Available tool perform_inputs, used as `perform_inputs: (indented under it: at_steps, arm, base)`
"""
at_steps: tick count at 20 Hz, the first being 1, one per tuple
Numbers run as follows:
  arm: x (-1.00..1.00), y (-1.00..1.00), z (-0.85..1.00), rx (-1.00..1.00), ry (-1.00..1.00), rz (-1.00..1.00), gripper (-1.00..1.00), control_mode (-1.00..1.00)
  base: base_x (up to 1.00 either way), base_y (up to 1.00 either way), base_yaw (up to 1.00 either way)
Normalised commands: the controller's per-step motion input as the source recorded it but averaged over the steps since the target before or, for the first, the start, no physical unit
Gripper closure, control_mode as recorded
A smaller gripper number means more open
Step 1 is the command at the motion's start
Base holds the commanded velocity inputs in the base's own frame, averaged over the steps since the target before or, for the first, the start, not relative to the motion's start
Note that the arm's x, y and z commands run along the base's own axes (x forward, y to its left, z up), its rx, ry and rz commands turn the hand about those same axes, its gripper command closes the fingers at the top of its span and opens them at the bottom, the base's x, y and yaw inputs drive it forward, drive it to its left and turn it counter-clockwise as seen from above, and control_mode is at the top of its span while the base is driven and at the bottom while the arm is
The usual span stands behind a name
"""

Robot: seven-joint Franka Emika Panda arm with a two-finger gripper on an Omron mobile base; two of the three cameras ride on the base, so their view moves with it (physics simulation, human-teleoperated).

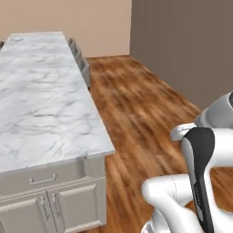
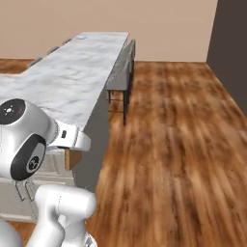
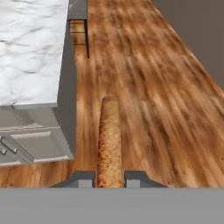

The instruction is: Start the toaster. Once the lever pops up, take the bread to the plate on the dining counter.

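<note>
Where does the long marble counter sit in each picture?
Left base view: marble counter fills the left half.
Right base view: upper left, stretching away.
Hand view: top left, beside the bread in the pincer.
Shared landmark: the grey stools along its side.

Left base view: set high behind the arm, facing forward and down; marble worktop [image 1: 43, 100] runs from 8 toward 11 o'clock, wood floor [image 1: 136, 104] toward 1 o'clock.

Right base view: same height, opposite side; the worktop [image 2: 72, 72] lies at 10 to 11 o'clock, with the floor [image 2: 173, 135] from 12 to 5 o'clock.

Hand view: low and close, looking along the hand [image 3: 110, 178] (edge-on bread [image 3: 109, 140] between the fingertips) across the floor.

Shared: worktop end, floor, far walls.
</note>
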Motion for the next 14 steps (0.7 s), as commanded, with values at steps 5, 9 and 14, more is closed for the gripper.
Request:
perform_inputs:
  at_steps: [5, 9, 14]
  arm:
    - [0.00, 0.00, 0.00, 0.00, 0.00, 0.00, 1.00, 1.00]
    - [0.00, 0.00, 0.00, 0.00, 0.00, 0.00, 1.00, 1.00]
    - [0.00, 0.00, 0.00, 0.00, 0.00, 0.00, 1.00, 1.00]
  base:
    - [0.63, -1.00, 0.21]
    - [0.52, -1.00, 0.18]
    - [0.57, -1.00, 0.19]
